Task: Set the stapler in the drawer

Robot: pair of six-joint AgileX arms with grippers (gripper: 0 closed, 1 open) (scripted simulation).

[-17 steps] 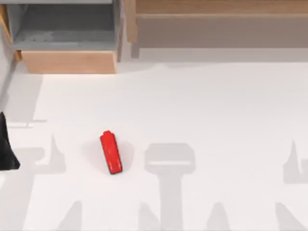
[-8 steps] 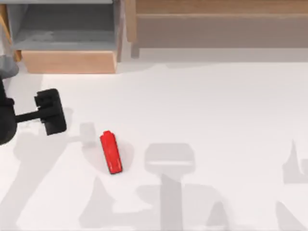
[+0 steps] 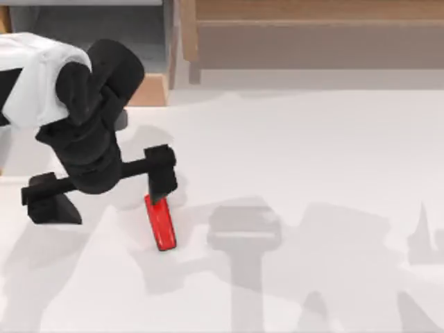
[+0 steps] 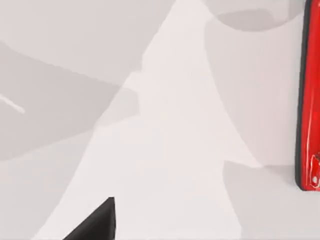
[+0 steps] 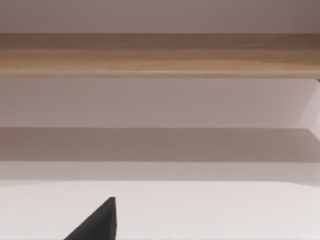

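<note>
Basically nothing done: stapler (image 3: 161,226) lies ungrasped on table (image 3: 312,152), left gripper (image 3: 103,182) spread wide beside it, holding nothing. You must grab, carry to drawer (image 3: 149,89).

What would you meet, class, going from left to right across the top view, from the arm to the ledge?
Left arm → left gripper, fingers spread wide → stapler, lying flat on the white table → long wooden ledge at the far right. The drawer is left out, as the arm overlaps it.
</note>
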